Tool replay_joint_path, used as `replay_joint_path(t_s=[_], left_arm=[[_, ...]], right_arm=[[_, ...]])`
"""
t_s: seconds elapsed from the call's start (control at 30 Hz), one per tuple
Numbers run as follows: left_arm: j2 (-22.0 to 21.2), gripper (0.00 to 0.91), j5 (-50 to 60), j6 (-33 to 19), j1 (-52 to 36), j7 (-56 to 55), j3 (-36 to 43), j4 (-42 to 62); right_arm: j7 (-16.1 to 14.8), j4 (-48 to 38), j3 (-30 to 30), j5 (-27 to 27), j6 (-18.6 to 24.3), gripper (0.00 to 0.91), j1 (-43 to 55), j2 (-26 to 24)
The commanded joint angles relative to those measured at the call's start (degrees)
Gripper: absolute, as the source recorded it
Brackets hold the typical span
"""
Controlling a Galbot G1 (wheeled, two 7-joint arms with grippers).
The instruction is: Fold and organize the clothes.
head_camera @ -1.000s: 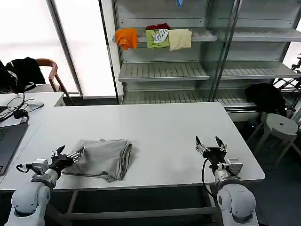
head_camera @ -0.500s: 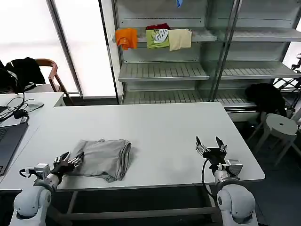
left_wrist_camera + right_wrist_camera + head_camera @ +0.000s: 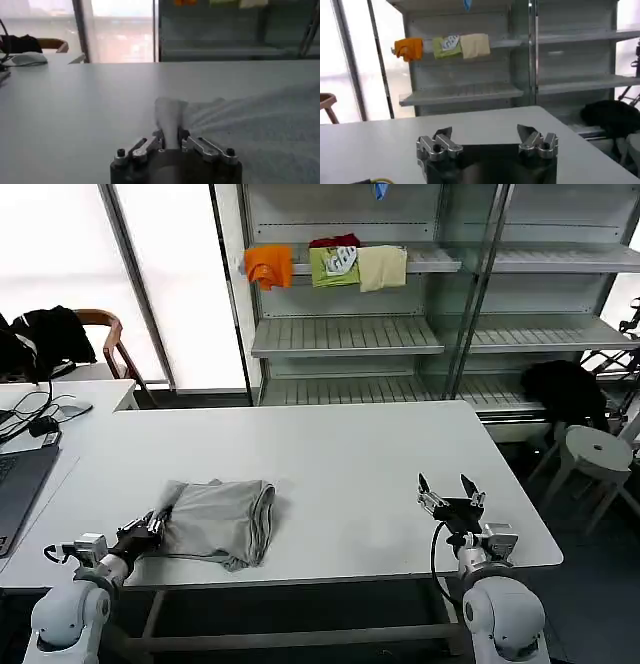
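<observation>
Left claw (image 3: 152, 524) is what I have working: it sits low at the near left of the white worktop (image 3: 340, 454), and its fingers are pinched on a raised fold at the edge of the grey shirt (image 3: 222, 519). From the left wrist camera I see that fold (image 3: 170, 120) standing up between the two metal fingers (image 3: 145, 146), with the rest of the fabric spreading away across the worktop.

I count one grey shirt on the worktop. It lies as a folded bundle on the left half, near the front edge, with its layered folds showing along the side towards the middle of the worktop.

Right claw (image 3: 449, 490) hovers over the near right part of the worktop, well apart from the shirt. Its two fingers are spread wide with nothing between them, which the right wrist camera (image 3: 487, 137) confirms.

Behind the worktop stands a metal shelving unit (image 3: 345, 334). On its upper shelf I count three small folded garments side by side: one orange (image 3: 269, 264), one green with a white print (image 3: 335, 264) and one cream (image 3: 383, 266).

At the far left I see a second desk with one laptop (image 3: 20, 479) at its near edge and cables on it, and behind it one chair (image 3: 105, 334) with a black garment (image 3: 45, 334) draped over it. One white stool (image 3: 598, 454) stands on the floor to the right.
</observation>
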Motion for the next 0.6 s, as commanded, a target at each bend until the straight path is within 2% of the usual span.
replay_joint_path(t_s=[0.03,0.13,0.27,0.33,0.43,0.5,0.6], left_arm=[[0.75,0.010,4.43,-7.34,-0.59,-1.81,-2.85,0.19],[4.71,0.010,8.81,-9.32,-1.81,-2.46,-5.77,0.28],[14.75,0.000,12.78,-11.34,-4.72,-0.28,-11.68,2.69],[18.70,0.000,15.26,-11.69,-6.82,1.69,-13.13,5.31],[26.90,0.000,19.32,-13.53,-11.89,4.27,-14.07,10.26],[30.55,0.000,21.05,-14.00,-14.35,5.33,-13.83,11.52],[32.99,0.000,22.17,-13.84,-17.18,6.59,-12.99,11.66]], right_arm=[[0.12,-0.07,0.05,0.01,-0.02,0.907,0.23,-0.22],[0.18,-0.24,0.03,0.16,0.00,0.907,0.46,-0.47],[0.23,-0.89,-0.07,0.46,0.17,0.907,0.79,-0.68],[0.23,-1.33,-0.20,0.51,0.36,0.907,0.92,-0.71],[0.23,-1.89,-0.57,0.54,0.66,0.907,1.10,-0.59],[0.22,-2.21,-0.75,0.55,0.80,0.907,1.17,-0.50],[0.29,-2.84,-1.02,0.50,1.23,0.907,1.22,-0.30]])
